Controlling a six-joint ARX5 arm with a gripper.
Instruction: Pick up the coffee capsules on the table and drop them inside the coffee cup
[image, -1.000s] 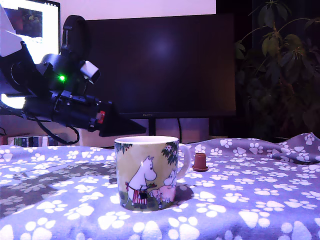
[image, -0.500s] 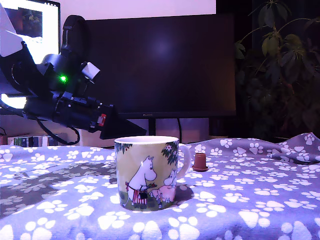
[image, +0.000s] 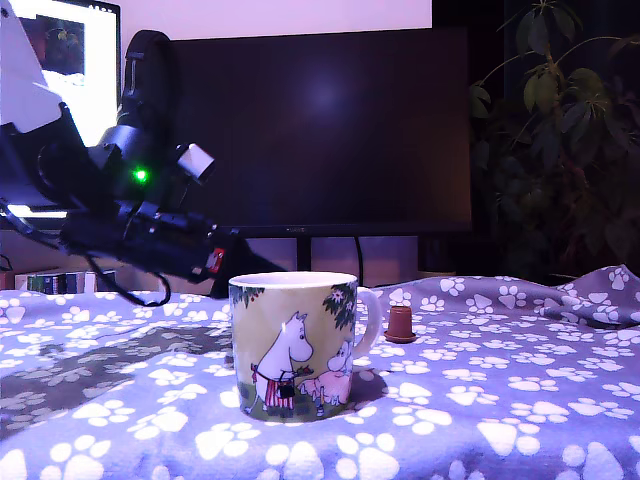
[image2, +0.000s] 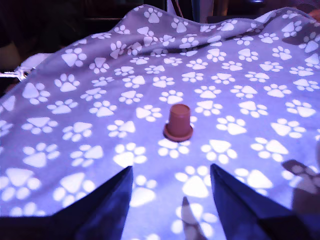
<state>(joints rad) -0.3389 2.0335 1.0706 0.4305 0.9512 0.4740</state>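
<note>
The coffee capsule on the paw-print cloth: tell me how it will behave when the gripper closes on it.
The coffee capsule stands rim-down, its flared rim on the cloth, so it probably sits stable until touched. It looks tiny and likely light, so one finger arriving first may nudge or tip it. Its tapered sides could let it slip downward in the open gripper.

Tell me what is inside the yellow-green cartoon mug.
The exterior view sits too low: only the yellow-green ceramic mug's white rim shows, and its wall hides the inside. One reddish-brown coffee capsule stands rim-down on the paw-print cloth beyond it.
</note>
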